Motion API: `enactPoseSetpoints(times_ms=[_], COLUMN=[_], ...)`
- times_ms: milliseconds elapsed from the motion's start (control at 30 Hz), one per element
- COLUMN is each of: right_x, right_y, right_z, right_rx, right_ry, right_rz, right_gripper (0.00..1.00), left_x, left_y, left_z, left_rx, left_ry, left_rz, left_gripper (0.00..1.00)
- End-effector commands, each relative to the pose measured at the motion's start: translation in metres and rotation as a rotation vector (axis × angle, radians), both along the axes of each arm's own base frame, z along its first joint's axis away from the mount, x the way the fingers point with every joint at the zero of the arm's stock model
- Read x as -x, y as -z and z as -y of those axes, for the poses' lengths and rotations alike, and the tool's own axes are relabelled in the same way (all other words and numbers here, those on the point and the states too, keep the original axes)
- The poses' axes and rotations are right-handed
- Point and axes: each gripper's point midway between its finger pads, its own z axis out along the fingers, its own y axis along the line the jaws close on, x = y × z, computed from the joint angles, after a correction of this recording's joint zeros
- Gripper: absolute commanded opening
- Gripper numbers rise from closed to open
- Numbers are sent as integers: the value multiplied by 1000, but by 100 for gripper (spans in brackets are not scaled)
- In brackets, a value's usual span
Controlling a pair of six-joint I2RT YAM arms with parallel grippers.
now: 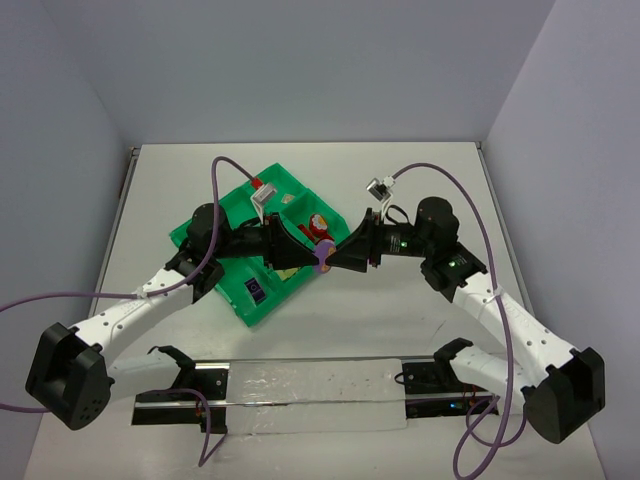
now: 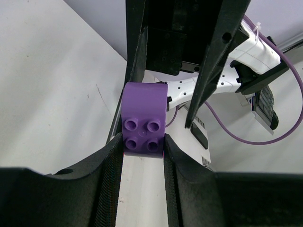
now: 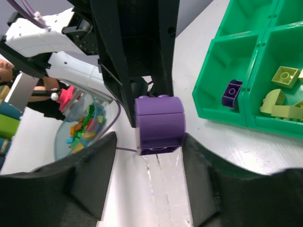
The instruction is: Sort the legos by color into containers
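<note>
A purple lego (image 1: pixel 322 258) hangs above the table just off the near right corner of the green tray (image 1: pixel 262 312). My left gripper (image 1: pixel 310 256) is shut on it; in the left wrist view both fingers press the studded brick (image 2: pixel 144 120) at my left gripper (image 2: pixel 143 144). My right gripper (image 1: pixel 336 257) faces it from the right and is open around the same brick (image 3: pixel 159 124): at my right gripper (image 3: pixel 150 142) one finger touches it and the other stands apart. The tray (image 3: pixel 213 106) holds a purple lego (image 3: pixel 232 93), yellow-green legos (image 3: pixel 284 75) and red legos (image 1: pixel 318 228).
A black rail with a white strip (image 1: pixel 320 385) runs along the near table edge between the arm bases. Purple cables loop over both arms. A clear bowl of mixed coloured bricks (image 3: pixel 78 130) shows at the left of the right wrist view.
</note>
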Motion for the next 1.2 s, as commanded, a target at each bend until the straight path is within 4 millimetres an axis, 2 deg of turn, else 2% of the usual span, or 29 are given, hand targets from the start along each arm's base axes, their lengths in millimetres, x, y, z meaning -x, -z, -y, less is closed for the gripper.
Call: enactPoseSetpoints(times_ms=[0,67,100,167,267,367,567,733,833,967,1033,1167], right_x=[0,0,0,-1,-2,-4,-16,-24,-37,-53,-57,-61], right_y=[-5,-3,-3,0,5,5,21,28,37,49,50,51], right_z=[-1,-2,-2,-1,0,3,14,16,21,32,32,28], right_rx=[-31,-30,-30,-25,-9,13,132,176,226,301,306,301], right_ry=[-20,-23,-20,-13,2,32,134,175,252,362,376,369], right_rz=[31,26,26,20,1,20,12,-16,-42,-83,-88,-96], right_gripper=[57,50,41,17,0,0,0,0,0,0,0,0], left_x=[0,1,1,1,-1,-9,-24,-30,-42,-73,-76,-71], left_y=[-27,-26,-25,-25,-27,-24,-28,-26,-6,56,84,109], left_z=[1,1,1,0,-2,-9,-40,-55,-69,-110,-141,-185], left_rx=[59,54,52,48,44,21,31,-2,-114,-358,-448,-495], left_ry=[21,28,28,25,14,-18,-97,-161,-283,-639,-844,-1117], left_rz=[79,75,74,76,85,81,80,76,-5,-190,-313,-431], left_gripper=[0,0,0,0,0,0,0,0,0,0,0,0])
